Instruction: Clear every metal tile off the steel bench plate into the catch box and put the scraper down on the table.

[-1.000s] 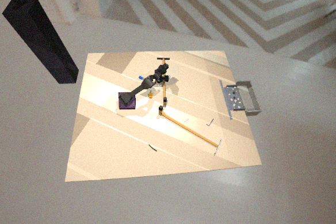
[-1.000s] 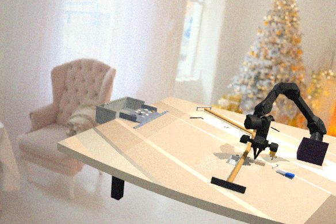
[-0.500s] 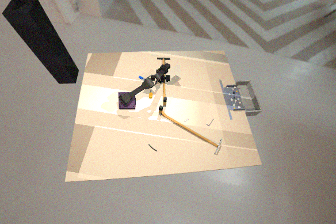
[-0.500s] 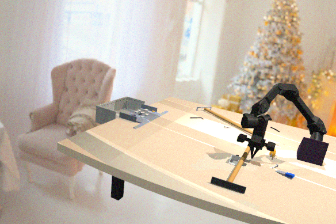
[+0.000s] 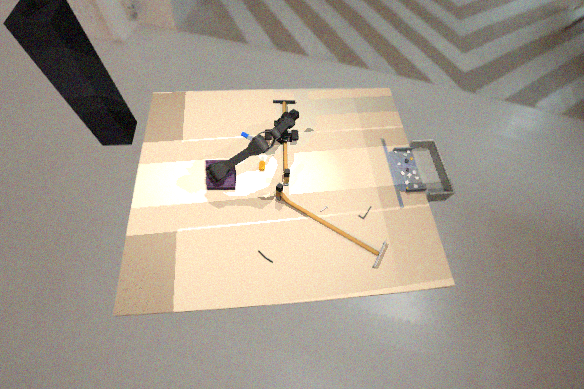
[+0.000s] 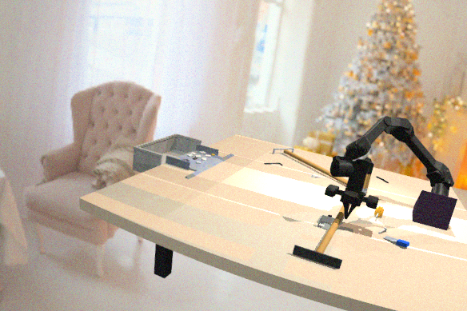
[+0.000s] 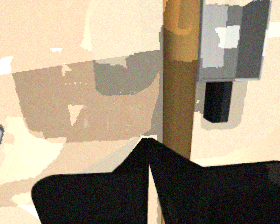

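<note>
My gripper point(image 5: 284, 139) point(image 6: 347, 217) point(image 7: 148, 139) is shut and empty, pointing down close beside the wooden handle of a long tool. That handle point(image 5: 285, 156) point(image 6: 329, 237) point(image 7: 180, 85) has a wide black bar head point(image 5: 284, 101) point(image 6: 317, 257); it passes just right of the fingertips in the wrist view. A second long wooden-handled tool point(image 5: 330, 226) point(image 6: 313, 166) has a grey head point(image 5: 380, 255). Several small tiles point(image 5: 403, 172) point(image 6: 204, 158), mostly pale, lie on the blue-grey plate point(image 5: 396, 166). The grey open catch box point(image 5: 442, 171) point(image 6: 148, 161) adjoins its far end.
A small grey tray point(image 6: 325, 221) point(image 7: 211, 45) with a black grip point(image 7: 217, 102) lies beside the near handle. A blue-handled item point(image 5: 244, 135) point(image 6: 401, 243) and an orange item point(image 5: 262, 166) point(image 6: 379, 212) lie near the arm. A dark hook point(image 5: 366, 213) and dark strip point(image 5: 265, 256) lie farther off.
</note>
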